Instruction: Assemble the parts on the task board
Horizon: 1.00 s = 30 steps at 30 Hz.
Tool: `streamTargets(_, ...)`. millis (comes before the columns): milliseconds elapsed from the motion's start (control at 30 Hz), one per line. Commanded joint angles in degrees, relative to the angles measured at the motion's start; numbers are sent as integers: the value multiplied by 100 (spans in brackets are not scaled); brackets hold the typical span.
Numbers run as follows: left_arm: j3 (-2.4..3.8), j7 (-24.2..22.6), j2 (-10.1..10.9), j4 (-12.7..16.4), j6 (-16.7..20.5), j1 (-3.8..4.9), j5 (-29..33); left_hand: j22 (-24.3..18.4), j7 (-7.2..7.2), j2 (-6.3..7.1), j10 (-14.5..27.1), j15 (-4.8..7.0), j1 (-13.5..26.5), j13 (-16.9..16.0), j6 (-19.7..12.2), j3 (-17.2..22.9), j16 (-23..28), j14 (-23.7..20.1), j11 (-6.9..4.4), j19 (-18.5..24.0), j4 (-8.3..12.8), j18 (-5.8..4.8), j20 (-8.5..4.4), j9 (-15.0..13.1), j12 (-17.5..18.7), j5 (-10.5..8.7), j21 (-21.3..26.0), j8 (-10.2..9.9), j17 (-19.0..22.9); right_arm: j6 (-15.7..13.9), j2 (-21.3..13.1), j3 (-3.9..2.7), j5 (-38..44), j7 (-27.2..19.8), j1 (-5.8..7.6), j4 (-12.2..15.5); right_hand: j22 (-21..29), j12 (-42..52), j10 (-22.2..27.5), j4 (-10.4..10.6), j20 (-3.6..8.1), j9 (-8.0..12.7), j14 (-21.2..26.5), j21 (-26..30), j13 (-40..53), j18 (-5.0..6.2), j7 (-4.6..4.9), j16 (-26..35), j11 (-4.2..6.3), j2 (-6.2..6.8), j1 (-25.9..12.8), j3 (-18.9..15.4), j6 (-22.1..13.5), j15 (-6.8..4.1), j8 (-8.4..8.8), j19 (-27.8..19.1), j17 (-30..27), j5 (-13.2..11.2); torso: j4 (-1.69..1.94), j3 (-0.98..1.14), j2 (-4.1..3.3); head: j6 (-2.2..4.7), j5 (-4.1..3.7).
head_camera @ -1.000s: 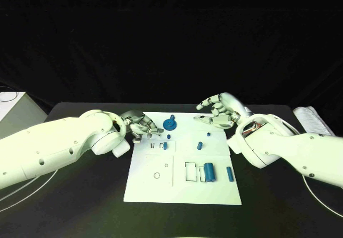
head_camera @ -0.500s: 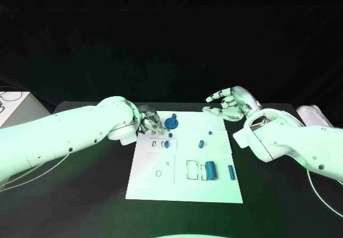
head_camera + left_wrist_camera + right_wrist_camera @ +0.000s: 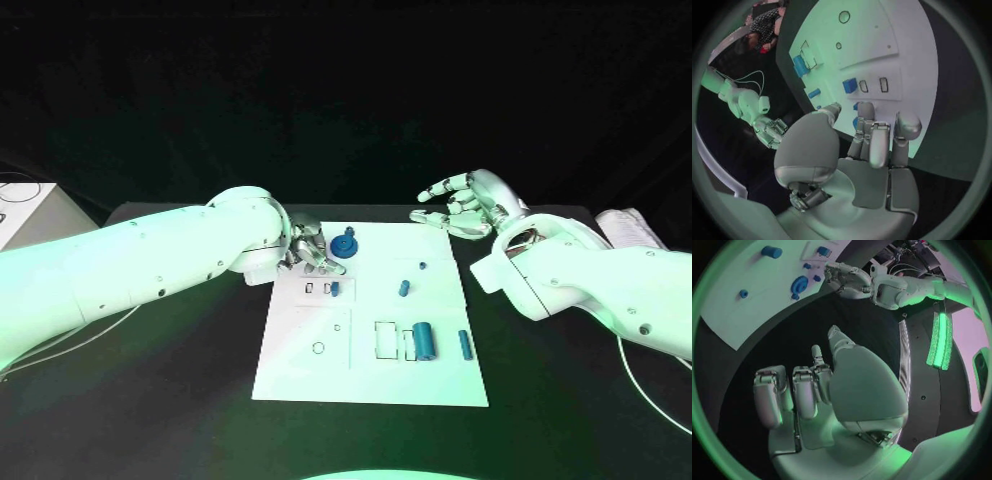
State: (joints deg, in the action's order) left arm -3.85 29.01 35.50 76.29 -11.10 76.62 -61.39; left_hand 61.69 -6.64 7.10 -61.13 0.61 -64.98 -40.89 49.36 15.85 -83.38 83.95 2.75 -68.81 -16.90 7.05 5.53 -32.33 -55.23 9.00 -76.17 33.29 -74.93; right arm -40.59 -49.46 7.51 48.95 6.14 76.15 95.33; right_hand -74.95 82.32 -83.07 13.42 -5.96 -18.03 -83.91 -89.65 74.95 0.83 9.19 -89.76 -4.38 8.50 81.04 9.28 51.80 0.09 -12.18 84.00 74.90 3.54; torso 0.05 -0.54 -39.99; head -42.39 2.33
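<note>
The white task board (image 3: 368, 375) lies mid-table. A blue gear-shaped part (image 3: 343, 246) stands at its far edge, with small blue parts (image 3: 404, 290) behind the middle and a blue cylinder (image 3: 426, 341) near the right. My left hand (image 3: 310, 250) hovers at the board's far left edge, just left of the gear, fingers curled in with nothing seen in them. The left wrist view shows this hand (image 3: 870, 145) over the board (image 3: 879, 35), a blue part (image 3: 850, 85) beyond its fingers. My right hand (image 3: 462, 205) is raised past the far right corner, fingers apart and empty. The right wrist view shows that hand (image 3: 811, 390) and the gear (image 3: 799, 285).
A white box (image 3: 26, 215) stands at the table's left edge. A pale object (image 3: 632, 232) lies at the far right. Both white arms flank the board, and black table (image 3: 173, 400) runs around it.
My left hand has slid right along the board's far edge, closer to the gear. My right hand has drawn back off the board's far right corner.
</note>
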Motion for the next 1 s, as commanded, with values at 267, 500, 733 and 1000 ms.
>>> streamTargets(267, -49, 71, -154, -143, -524, 15, 63, 31, 6, 45, 57, 17, 105, 29, -68, -125, -38, 61, -23, -31, 3, -97, 0, -89, -2, -13, -50, 43, -425, 32, 40, -2, 126, 36, 6, -47, -1505, -38, 47, 31, -31, -3, -609, -35, 787, -83, 0, -24, -10, -18, -32, 6, 12, 21, -26, 600, 1510, 9, 11, -10, -3, -36, -24)
streamTargets(500, -98, 72, -226, -218, -579, 14, 113, 55, 7, 31, 44, 17, 114, -1, -69, -134, -51, 70, -24, -46, 2, -102, 1, -107, -26, -11, -62, 51, -445, 21, 57, -2, 133, 41, 6, -62, -1505, -53, 60, 34, -31, -2, -605, -35, 774, -83, 0, -19, -10, -21, -33, 8, 8, 21, -27, 600, 1497, 10, 3, -4, -2, -61, -2)
streamTargets(733, -129, 71, -251, -231, -660, 13, 182, 73, 13, -14, 44, 18, 92, -11, -72, -127, -62, 76, -29, -55, 8, -105, 2, -140, -40, 1, -73, 64, -459, 14, 78, -2, 140, 50, 7, -95, -1505, -58, 64, 33, -31, -2, -604, -35, 770, -83, 0, -17, -10, -21, -33, 9, 9, 21, -27, 600, 1494, 10, 11, -2, 0, -71, -7)
streamTargets(1000, -159, 63, -290, -229, -680, 11, 257, 77, 18, -36, 48, 21, 52, -12, -77, -118, -70, 78, -33, -54, 13, -106, 2, -165, -44, 7, -76, 71, -468, 45, 120, -2, 141, 69, 6, -124, -1505, -65, 72, 33, -31, -3, -604, -35, 763, -83, -1, -16, -9, -22, -31, 11, 10, 21, -29, 600, 1492, 10, 10, -5, -2, -81, -7)
